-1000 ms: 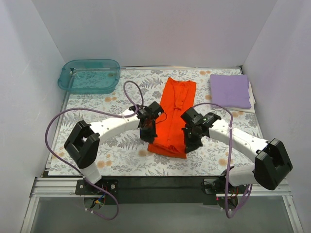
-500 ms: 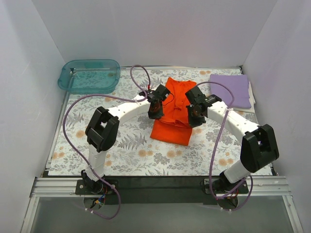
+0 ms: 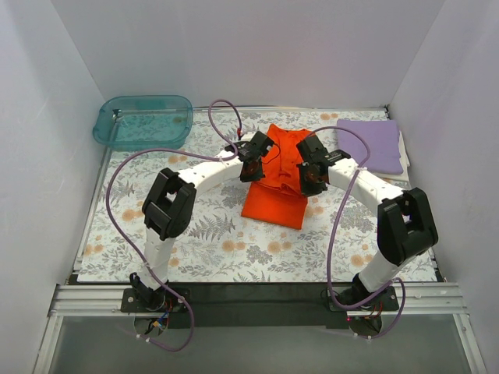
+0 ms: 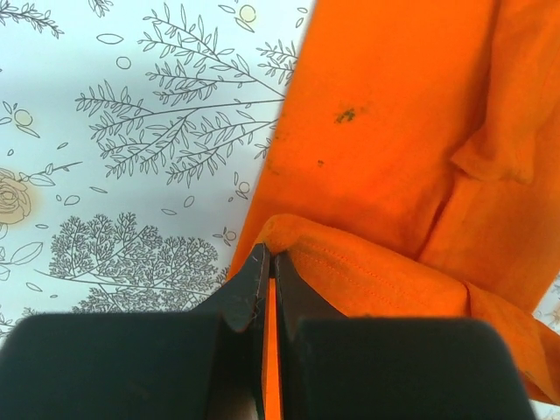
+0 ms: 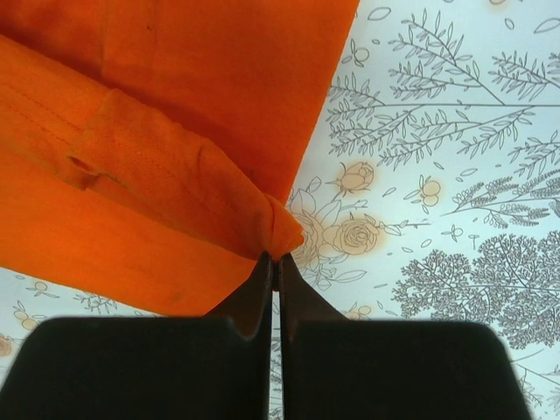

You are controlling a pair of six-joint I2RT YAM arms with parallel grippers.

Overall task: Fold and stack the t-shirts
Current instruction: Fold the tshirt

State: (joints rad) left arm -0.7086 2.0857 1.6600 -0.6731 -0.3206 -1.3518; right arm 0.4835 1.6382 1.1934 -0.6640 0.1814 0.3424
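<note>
Orange-red t-shirt (image 3: 274, 204) | laid mid-table on floral cover (image 3: 187, 234), near hem doubled back over body | lavender t-shirt (image 3: 370, 146) | folded, far right corner | left gripper (image 4: 267, 262), right gripper (image 5: 273, 262) | each clamped on a hem corner | risk: fold skewed if corners are released unevenly or early
</note>
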